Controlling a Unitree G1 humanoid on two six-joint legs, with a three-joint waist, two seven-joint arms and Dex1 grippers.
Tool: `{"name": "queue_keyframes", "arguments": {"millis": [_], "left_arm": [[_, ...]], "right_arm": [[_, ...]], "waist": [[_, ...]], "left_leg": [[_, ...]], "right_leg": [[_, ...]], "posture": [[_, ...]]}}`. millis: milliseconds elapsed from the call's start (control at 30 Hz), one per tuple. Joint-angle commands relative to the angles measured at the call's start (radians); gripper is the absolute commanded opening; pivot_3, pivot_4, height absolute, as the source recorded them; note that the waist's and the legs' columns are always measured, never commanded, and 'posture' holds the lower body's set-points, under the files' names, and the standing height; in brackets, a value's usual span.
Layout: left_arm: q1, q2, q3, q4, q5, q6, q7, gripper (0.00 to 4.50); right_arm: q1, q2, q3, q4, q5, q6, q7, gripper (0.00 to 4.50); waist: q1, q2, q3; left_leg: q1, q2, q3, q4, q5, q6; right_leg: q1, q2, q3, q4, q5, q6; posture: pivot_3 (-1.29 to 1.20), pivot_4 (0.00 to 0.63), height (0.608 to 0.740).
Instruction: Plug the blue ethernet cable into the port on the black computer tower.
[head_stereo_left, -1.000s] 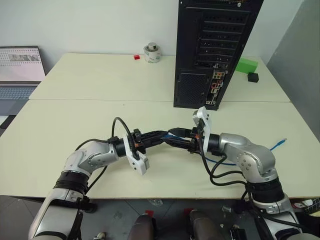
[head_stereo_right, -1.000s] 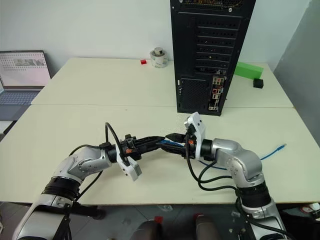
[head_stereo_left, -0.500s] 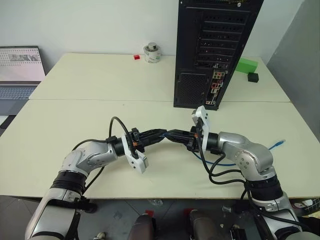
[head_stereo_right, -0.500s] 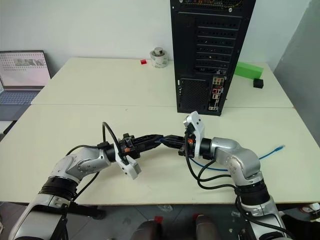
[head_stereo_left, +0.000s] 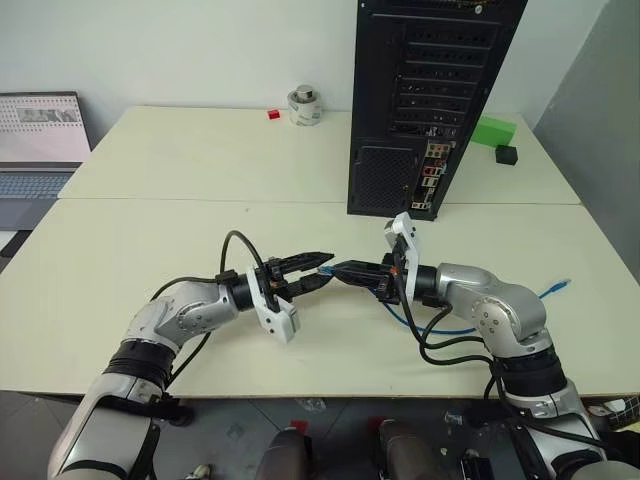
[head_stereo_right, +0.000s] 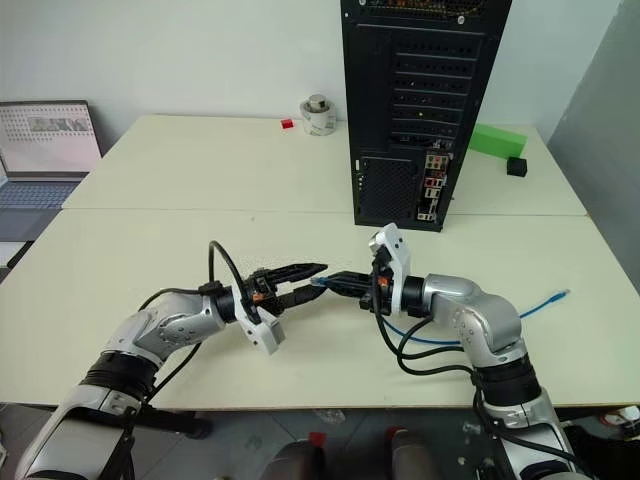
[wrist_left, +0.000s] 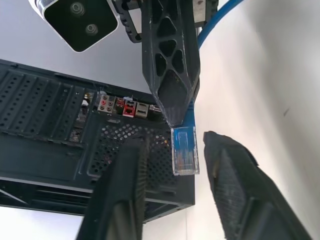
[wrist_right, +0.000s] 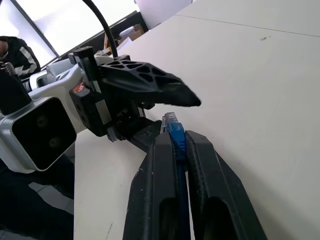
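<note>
At the far left edge of the left eye view an open laptop (head_stereo_left: 38, 145) sits beside the cream table (head_stereo_left: 150, 230); at upper centre of the table a roll of tape (head_stereo_left: 304, 105) stands next to a small red block (head_stereo_left: 272, 114); in the lower centre the left gripper (head_stereo_left: 312, 268) has its two black fingers spread apart, holding nothing, with the clear plug of the blue ethernet cable (wrist_left: 184, 150) lying between the fingertips without touching either; directly right of it the right gripper (head_stereo_left: 342, 270) is clamped on the blue ethernet cable just behind that plug, its fingers pressed together around the cord; the cord runs back under the right arm and ends at the right edge of the table; the black computer tower (head_stereo_left: 425, 100) stands upright at upper centre-right, rear panel and coloured connector strip facing the camera, well apart from both grippers; to its right lie a green block (head_stereo_left: 494, 130) and a small black box (head_stereo_left: 506, 154).
</note>
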Motion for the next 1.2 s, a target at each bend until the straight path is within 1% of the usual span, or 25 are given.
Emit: {"name": "queue_keyframes", "arguments": {"millis": [33,67,233,333,400,467,567,667,767,900,1200], "left_arm": [[0.006,-0.005,-0.028,-0.028,-0.273,0.153,-0.175,2.88],[0.018,-0.012,-0.018,-0.050,-0.346,0.221,-0.219,3.13],[0.053,-0.028,0.025,-0.174,-0.565,0.494,-0.347,3.13],[0.048,-0.047,0.039,-0.279,-0.694,0.732,-0.417,3.13],[0.023,-0.061,0.053,-0.338,-0.779,0.902,-0.456,3.13],[-0.003,-0.070,0.065,-0.375,-0.821,1.020,-0.478,3.13],[-0.087,-0.103,0.086,-0.400,-0.887,1.224,-0.480,3.13],[-0.150,-0.136,0.110,-0.414,-0.918,1.361,-0.459,3.13],[-0.198,-0.164,0.120,-0.427,-0.919,1.446,-0.437,3.13],[-0.226,-0.185,0.112,-0.456,-0.908,1.514,-0.434,3.13],[-0.245,-0.216,0.119,-0.448,-0.844,1.525,-0.406,3.13]], "right_arm": [[-0.023,-0.006,-0.061,-0.015,0.006,-0.025,-0.036,0.00],[-0.022,-0.012,-0.078,-0.018,-0.008,-0.044,-0.057,0.00],[-0.014,-0.022,-0.152,-0.049,-0.074,-0.125,-0.176,0.00],[-0.020,-0.009,-0.165,-0.068,-0.150,-0.182,-0.286,0.00],[-0.031,0.008,-0.155,-0.066,-0.228,-0.229,-0.379,0.00],[-0.041,0.030,-0.148,-0.055,-0.287,-0.265,-0.452,0.00],[-0.079,0.090,-0.151,-0.012,-0.391,-0.313,-0.612,0.00],[-0.103,0.115,-0.153,0.034,-0.464,-0.342,-0.700,0.00],[-0.120,0.136,-0.165,0.072,-0.499,-0.353,-0.757,0.00],[-0.133,0.143,-0.170,0.109,-0.527,-0.361,-0.794,0.00],[-0.143,0.171,-0.191,0.158,-0.522,-0.381,-0.819,0.00]], "waist": [[-0.001,0.000,0.000],[-0.001,0.000,0.000],[-0.001,0.000,0.000],[-0.001,0.000,0.000],[-0.001,0.000,0.000],[-0.002,0.000,0.000],[-0.002,0.000,0.000],[-0.002,0.000,0.000],[-0.002,0.000,0.000],[-0.002,0.000,0.000],[-0.002,0.000,0.000]], "left_leg": [[0.000,0.000,0.000,0.000,0.000,0.000],[0.000,0.000,0.000,0.000,0.000,0.000],[-0.001,0.000,-0.001,0.000,0.000,0.000],[-0.001,0.000,-0.001,0.000,0.000,0.000],[0.000,0.000,-0.001,0.000,0.000,0.000],[-0.001,0.000,-0.001,0.000,0.000,0.000],[-0.001,0.000,0.000,0.000,0.000,0.000],[-0.001,0.001,0.000,0.000,0.000,0.000],[-0.001,0.000,0.000,0.000,0.000,0.000],[-0.001,0.000,0.000,0.000,0.000,0.000],[-0.001,0.001,0.001,0.000,0.000,0.000]], "right_leg": [[0.000,0.000,0.000,0.000,0.000,0.000],[0.000,0.000,0.000,0.000,0.000,0.000],[0.000,0.000,0.000,0.000,0.000,0.000],[0.000,0.000,-0.001,0.000,0.000,0.000],[0.000,0.001,0.000,0.000,0.000,0.000],[0.000,0.004,0.000,0.000,0.000,0.000],[-0.001,0.005,0.001,0.000,0.000,0.000],[-0.001,0.005,0.002,0.001,0.000,0.000],[-0.001,0.005,0.003,0.000,0.000,0.000],[-0.002,0.005,0.005,0.000,0.000,0.000],[-0.002,0.005,0.005,0.000,0.000,0.000]], "posture": [[0.00,0.150,0.740],[0.00,0.150,0.740],[0.00,0.150,0.740],[0.00,0.150,0.740],[0.00,0.150,0.740],[0.00,0.150,0.740],[0.00,0.150,0.740],[0.00,0.150,0.740],[0.00,0.150,0.740],[0.00,0.150,0.740],[0.00,0.150,0.740]]}}
